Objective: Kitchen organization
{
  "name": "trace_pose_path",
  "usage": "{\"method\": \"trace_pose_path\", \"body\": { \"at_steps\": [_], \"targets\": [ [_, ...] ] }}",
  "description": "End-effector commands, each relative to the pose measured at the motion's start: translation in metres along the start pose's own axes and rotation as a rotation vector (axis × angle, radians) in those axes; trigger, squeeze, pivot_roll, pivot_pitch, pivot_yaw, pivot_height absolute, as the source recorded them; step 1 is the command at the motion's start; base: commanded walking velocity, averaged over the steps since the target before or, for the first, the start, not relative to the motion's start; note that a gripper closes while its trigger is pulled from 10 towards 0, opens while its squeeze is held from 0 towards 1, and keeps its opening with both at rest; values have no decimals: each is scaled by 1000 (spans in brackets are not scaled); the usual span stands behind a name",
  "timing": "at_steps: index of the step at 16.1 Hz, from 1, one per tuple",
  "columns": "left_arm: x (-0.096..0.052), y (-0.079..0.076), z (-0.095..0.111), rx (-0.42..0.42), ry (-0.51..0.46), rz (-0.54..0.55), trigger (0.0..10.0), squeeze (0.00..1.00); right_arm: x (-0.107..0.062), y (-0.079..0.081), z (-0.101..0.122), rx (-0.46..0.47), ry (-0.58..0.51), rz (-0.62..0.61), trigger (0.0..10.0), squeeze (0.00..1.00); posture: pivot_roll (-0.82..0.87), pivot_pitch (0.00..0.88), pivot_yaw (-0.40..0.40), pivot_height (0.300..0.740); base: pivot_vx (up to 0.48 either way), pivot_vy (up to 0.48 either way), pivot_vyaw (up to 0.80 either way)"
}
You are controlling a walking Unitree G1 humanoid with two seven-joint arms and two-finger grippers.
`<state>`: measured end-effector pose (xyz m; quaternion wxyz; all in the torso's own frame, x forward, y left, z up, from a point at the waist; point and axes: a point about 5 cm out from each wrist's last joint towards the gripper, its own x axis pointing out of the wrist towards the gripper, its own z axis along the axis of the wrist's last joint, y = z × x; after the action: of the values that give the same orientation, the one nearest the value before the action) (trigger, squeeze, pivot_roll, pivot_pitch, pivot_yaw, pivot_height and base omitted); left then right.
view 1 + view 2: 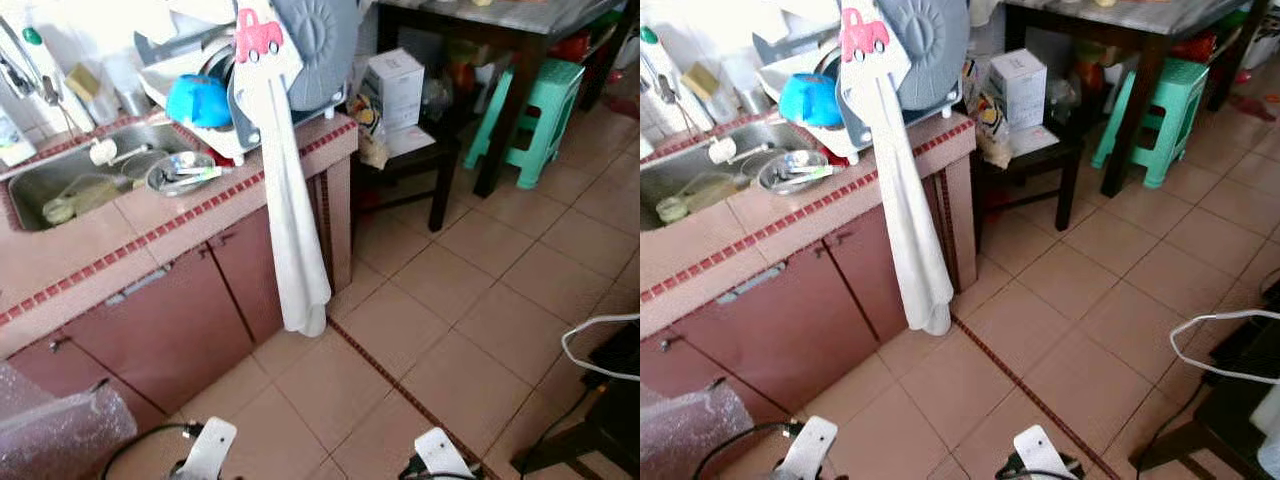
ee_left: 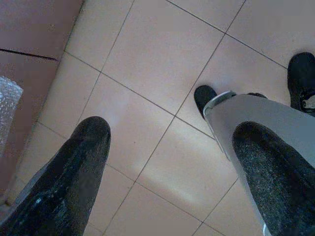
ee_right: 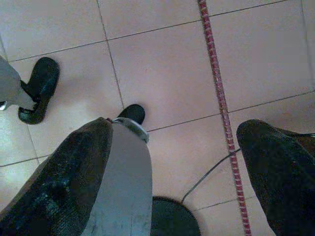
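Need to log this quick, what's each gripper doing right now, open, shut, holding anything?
Left gripper: open, holding nothing, hanging over the floor tiles.
Right gripper: open, holding nothing, over the floor.

Pale pink square tiles are covering the floor (image 1: 470, 330), with a thin red patterned strip (image 1: 390, 385) running diagonally across them from the counter's corner toward the near side. On the left, a pink tiled counter (image 1: 170, 225) edged in small red mosaic is stretching away, with reddish-brown cabinet doors (image 1: 150, 320) sitting beneath it and a steel sink (image 1: 60, 185) set into its top. At the far right, a dark table (image 1: 500, 40) with a pale top is standing over a mint-green plastic stool (image 1: 535, 115), and a low black side table (image 1: 425, 165) is resting just beside the counter's end. Bright light is washing out the far left corner.
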<state>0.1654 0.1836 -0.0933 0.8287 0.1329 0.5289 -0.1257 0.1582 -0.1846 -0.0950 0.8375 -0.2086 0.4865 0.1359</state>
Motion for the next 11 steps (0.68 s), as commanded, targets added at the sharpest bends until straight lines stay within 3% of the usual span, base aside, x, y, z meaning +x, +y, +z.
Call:
{"method": "trace_pose_path", "body": {
  "at_steps": [1, 7, 11],
  "targets": [
    [-1, 1, -6, -3, 16, 5, 10000, 0, -1, 6, -6, 4, 23, 5, 10000, 0, -32, 0, 99, 740, -334, 0, 0],
    [-1, 1, -7, 4, 18, 3, 10000, 0, -1, 5, -6, 3, 20, 5, 10000, 0, -32, 0, 100, 740, -342, 0, 0],
    [-1, -2, -5, -19, -6, -23, 10000, 0, -1, 5, -5, -1, 19, 5, 10000, 0, -32, 0, 95, 740, 0, 0, 0]
  ]
}}
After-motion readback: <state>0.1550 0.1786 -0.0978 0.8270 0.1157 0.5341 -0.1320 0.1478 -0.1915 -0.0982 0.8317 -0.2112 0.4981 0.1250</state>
